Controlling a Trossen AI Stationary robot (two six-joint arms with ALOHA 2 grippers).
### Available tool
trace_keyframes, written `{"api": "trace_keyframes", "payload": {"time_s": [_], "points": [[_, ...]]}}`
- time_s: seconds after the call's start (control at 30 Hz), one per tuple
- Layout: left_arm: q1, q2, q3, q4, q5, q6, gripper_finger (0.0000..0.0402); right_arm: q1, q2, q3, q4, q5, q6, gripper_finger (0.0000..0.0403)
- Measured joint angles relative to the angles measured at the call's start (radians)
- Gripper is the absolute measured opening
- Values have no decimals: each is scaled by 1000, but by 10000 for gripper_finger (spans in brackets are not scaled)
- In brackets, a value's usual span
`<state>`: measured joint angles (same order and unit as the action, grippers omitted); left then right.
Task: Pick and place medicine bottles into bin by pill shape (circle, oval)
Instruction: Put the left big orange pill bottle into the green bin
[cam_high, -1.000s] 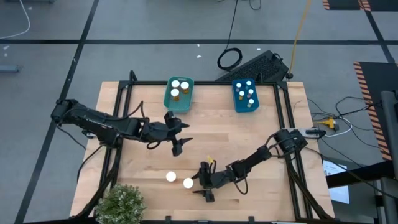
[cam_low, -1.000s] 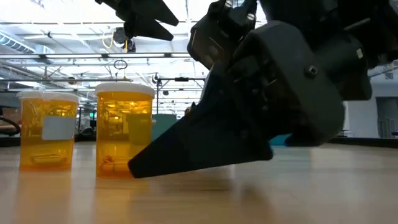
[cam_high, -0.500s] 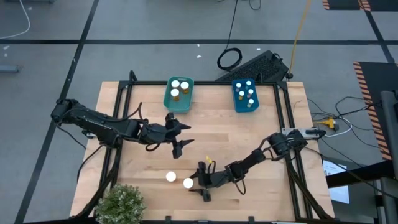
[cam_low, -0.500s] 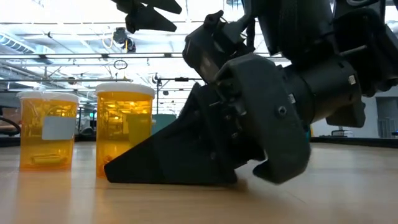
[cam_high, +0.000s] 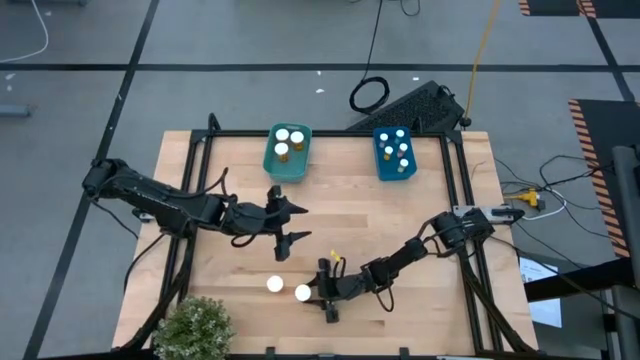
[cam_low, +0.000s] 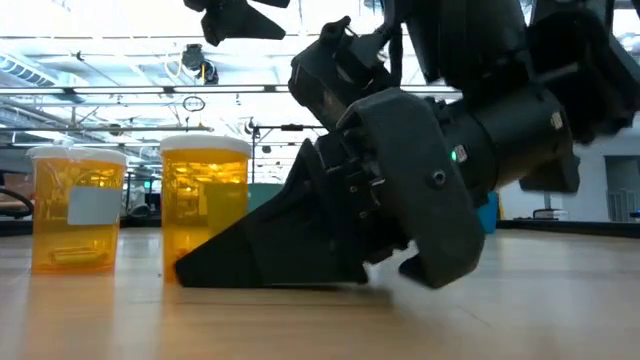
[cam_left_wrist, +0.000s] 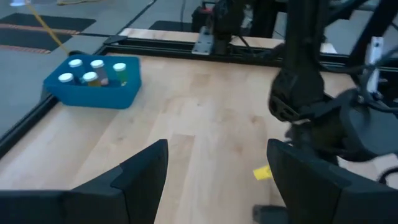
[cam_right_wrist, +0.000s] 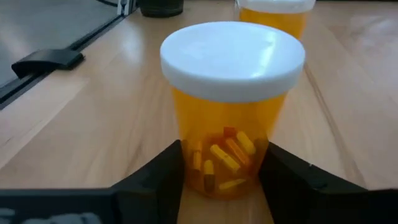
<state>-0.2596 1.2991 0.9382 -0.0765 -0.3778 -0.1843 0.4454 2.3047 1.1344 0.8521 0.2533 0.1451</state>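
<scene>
right hand spread around bottle, lower centre | left hand spread, idle | risk: bottle tipped if bumped

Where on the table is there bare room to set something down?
Bare wood lies between the teal bin and blue bin, and right of the right gripper toward the table edge. It is crowded near the plant, two bottles and right gripper.

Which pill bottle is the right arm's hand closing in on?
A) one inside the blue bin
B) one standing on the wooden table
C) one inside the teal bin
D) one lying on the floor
B: the right hand has its open fingers either side of an orange bottle standing on the table.
</scene>
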Motion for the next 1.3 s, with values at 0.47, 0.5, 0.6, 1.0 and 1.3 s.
{"api": "trace_keyframes", "payload": {"time_s": [0.47,0.5,0.6,1.0,1.3], "points": [[-61,0,0,-66,54,33,273,-22,-424,-3,-773,7,20,181],[-66,0,0,-73,44,33,273,-26,-463,-3,-824,9,32,180],[-77,8,0,-73,9,40,278,-39,-563,-2,-963,30,74,180],[-82,88,-1,100,-16,50,394,-50,-680,-2,-1262,220,239,183],[-42,184,6,206,38,53,383,-68,-680,-2,-1293,222,255,183]]}}
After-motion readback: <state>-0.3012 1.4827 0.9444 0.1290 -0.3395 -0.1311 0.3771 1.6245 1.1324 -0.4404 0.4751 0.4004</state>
